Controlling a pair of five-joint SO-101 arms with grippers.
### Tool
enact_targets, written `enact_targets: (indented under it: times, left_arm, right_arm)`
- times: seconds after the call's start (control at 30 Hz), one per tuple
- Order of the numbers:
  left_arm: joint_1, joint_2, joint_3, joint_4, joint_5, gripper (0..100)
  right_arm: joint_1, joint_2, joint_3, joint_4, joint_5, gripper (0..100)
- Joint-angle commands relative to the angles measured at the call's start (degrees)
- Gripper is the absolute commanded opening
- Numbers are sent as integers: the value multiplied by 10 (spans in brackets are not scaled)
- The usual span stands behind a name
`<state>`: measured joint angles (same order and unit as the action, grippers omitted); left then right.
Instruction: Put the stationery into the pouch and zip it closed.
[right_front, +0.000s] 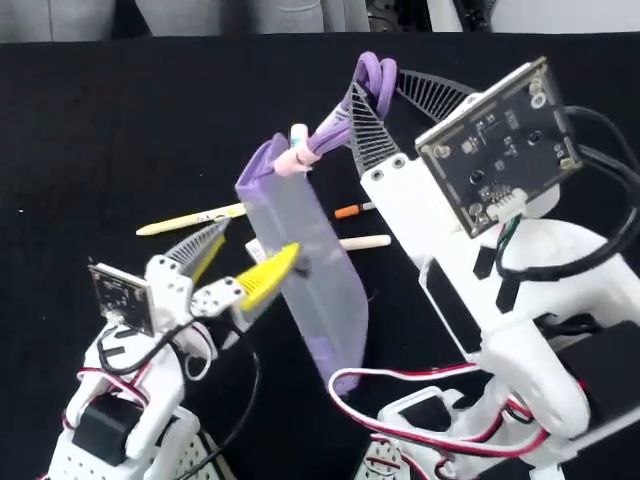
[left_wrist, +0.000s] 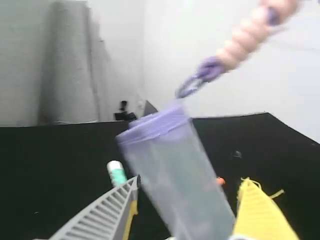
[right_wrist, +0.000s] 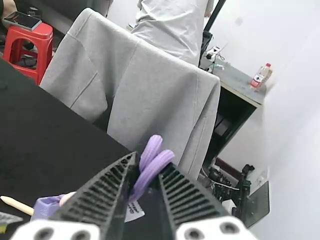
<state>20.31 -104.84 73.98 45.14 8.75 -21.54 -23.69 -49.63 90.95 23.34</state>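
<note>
Step in hand: steadying pouch (right_front: 322, 295) for loading. Right gripper (right_front: 366, 82) clamped on purple strap (right_wrist: 150, 162), holding pouch up, tilted. Left gripper (right_front: 240, 262) spread, jaws flanking pouch body. Pens (right_front: 190, 220) lie on table behind. Next probably: grip body, open mouth.

Translucent purple pouch (right_front: 310, 270) hangs tilted by its strap (right_front: 340, 125); pens (right_front: 190, 220) lie flat behind it.

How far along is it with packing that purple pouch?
It is early on. Done: nothing certain, as I cannot tell whether the pouch holds anything. In hand: the right gripper holds it up by its purple loop, and the left gripper is open around its side. Left: a yellow pencil, an orange-tipped pen and a cream pencil lie on the table, then zipping.
</note>
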Motion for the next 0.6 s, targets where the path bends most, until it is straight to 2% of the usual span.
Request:
enact_targets:
  times: [0.0, 0.13, 0.4, 0.57]
  left_arm:
    - [33, 3, -33, -11, 8, 315]
    - [32, 3, -37, -34, 18, 287]
    - [31, 5, 29, -117, 18, 288]
    - [31, 76, 4, -134, 21, 288]
  right_arm:
    - [-5, -7, -1, 7, -4, 11]
    - [-6, -12, -7, 33, -4, 11]
    - [-6, -70, -2, 63, -5, 11]
    - [-6, -102, -2, 82, -5, 11]
